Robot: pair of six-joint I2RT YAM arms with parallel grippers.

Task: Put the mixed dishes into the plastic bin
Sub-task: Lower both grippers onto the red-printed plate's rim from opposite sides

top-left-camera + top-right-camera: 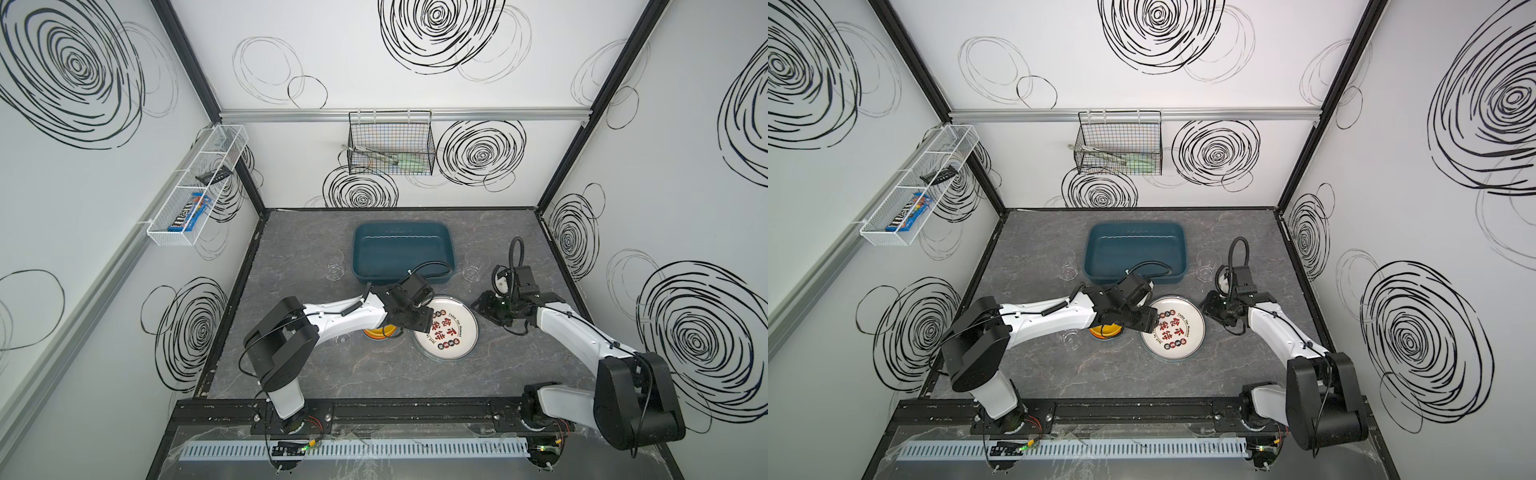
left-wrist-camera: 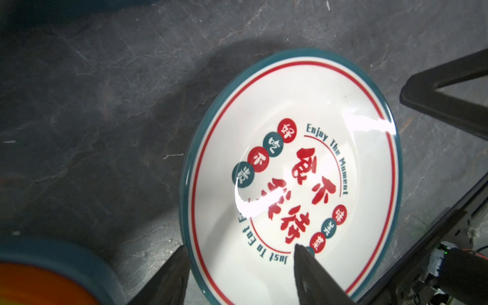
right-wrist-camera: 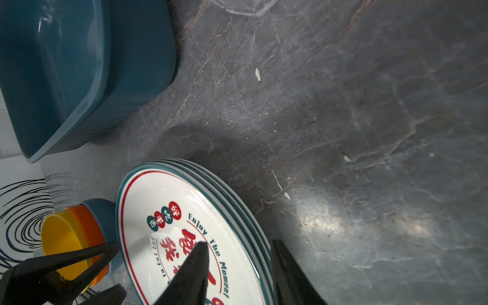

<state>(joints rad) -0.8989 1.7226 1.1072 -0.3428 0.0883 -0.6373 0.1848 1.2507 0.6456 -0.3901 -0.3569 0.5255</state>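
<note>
Worktop: grey marble-patterned slab [image 1: 332, 374] filling the lower middle of both top views; all the dishes and the bin stand on it.
Bin: dark teal-blue rectangular plastic bin [image 1: 399, 253] [image 1: 1136, 249] with rounded corners and low walls, at the centre of both top views near the back edge of the worktop, its whole floor visible.
Plates: stack of round white plates with teal rims, a red ring and red Chinese characters [image 1: 453, 336] [image 1: 1177, 332], on the worktop just below the bin's lower right corner in both top views, outside the bin. The right wrist view [image 3: 171, 237] shows several rims lying one on another.
Left fingers: the left gripper [image 1: 422, 326] [image 2: 240, 247] reaches over the stack's left edge. Its fingers are spread, one outside the rim above the worktop and the other above the printed face. I cannot tell whether either touches the plate.
Right fingers: the right gripper [image 1: 478, 308] [image 3: 239, 241] sits at the stack's right edge. Its fingers stand apart with the rims between them, one over the top plate and one outside.
Bowls: small nested bowls — yellow in orange in blue [image 1: 1104, 330] [image 3: 68, 237] — just left of the plates, partly under the left arm.
Tumblers: clear faceted glass tumblers on the worktop, one [image 1: 334, 270] left of the bin, one [image 1: 471, 270] right of it, and a third [image 1: 1070, 337] left of the bowls.
</note>
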